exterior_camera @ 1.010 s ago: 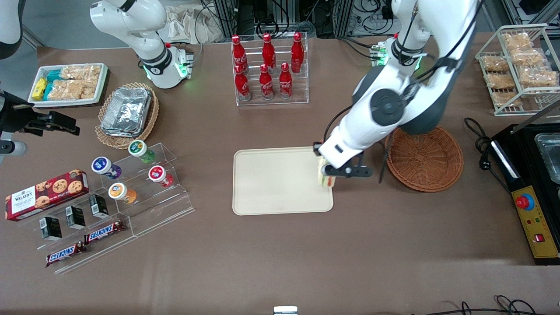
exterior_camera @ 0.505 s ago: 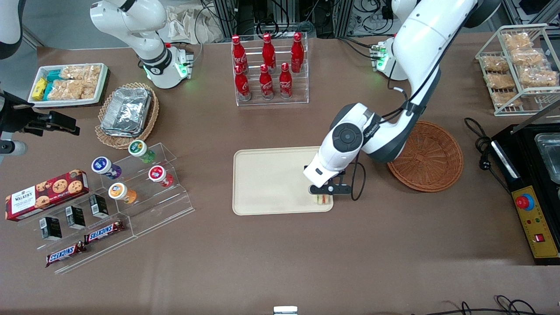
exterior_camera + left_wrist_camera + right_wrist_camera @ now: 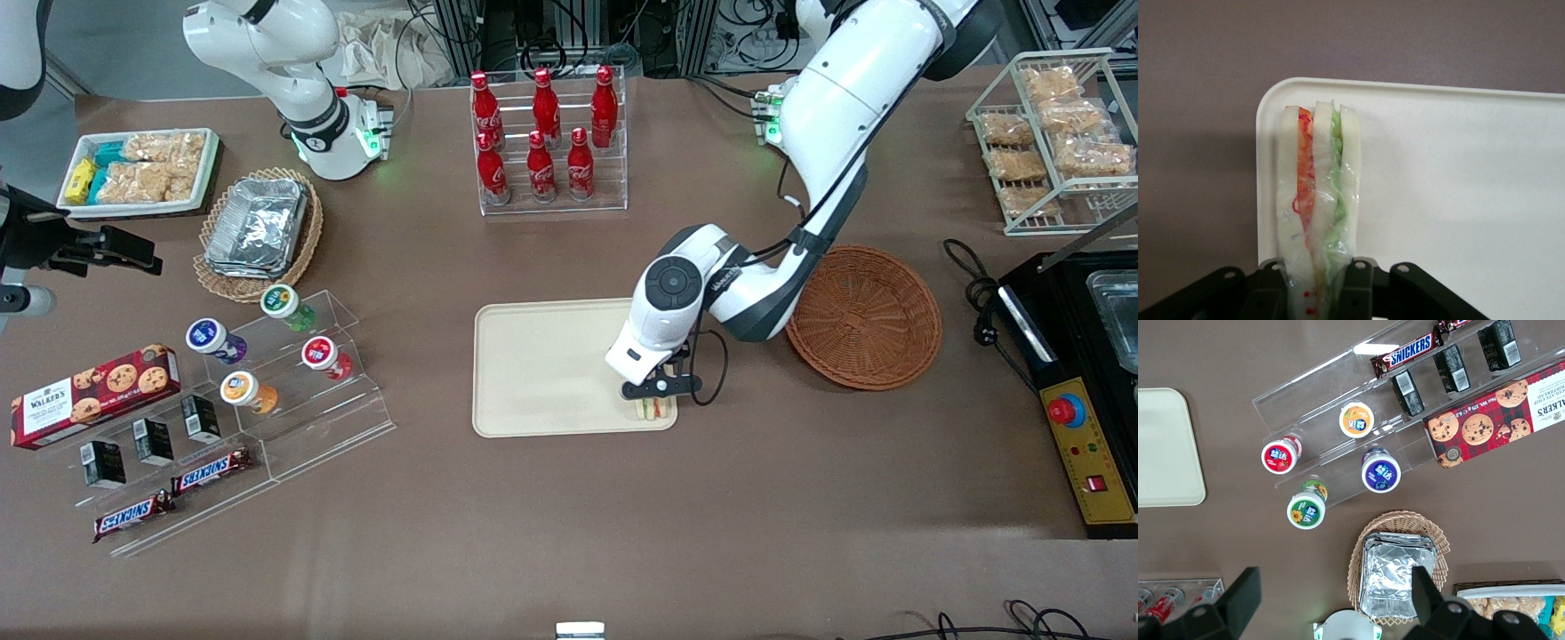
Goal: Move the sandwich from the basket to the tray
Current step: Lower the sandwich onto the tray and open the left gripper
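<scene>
Looking from the front: the gripper point(image 3: 656, 397) hangs low over the tray point(image 3: 551, 369), at the tray's corner nearest the front camera on the working arm's end. Only a sliver of the sandwich point(image 3: 653, 409) shows below the black fingers; the rest is covered by the wrist and the white forearm. Whether it touches the tray surface cannot be told from this view. The basket point(image 3: 864, 318) sits on the table beside the tray toward the working arm's end, apart from it, with part of its rim hidden under the arm's elbow. No sandwich is visible in it.

Left wrist view: the sandwich point(image 3: 1315, 213) stands on edge between the two fingers point(image 3: 1271, 293), which are clamped on its white bread faces. Orange-red and green filling layers show between the slices, under clear wrap. Its held end is cut off by the frame edge and the gripper body. It sits above the rounded corner of the tray point(image 3: 1458, 173), just inside the rim; contact with the tray is not discernible. Brown table point(image 3: 1198, 133) surrounds the corner.

Right wrist view: two rounded corners of the tray point(image 3: 1165, 447) show, the rest cut off by the frame; gripper and sandwich are out of sight.
</scene>
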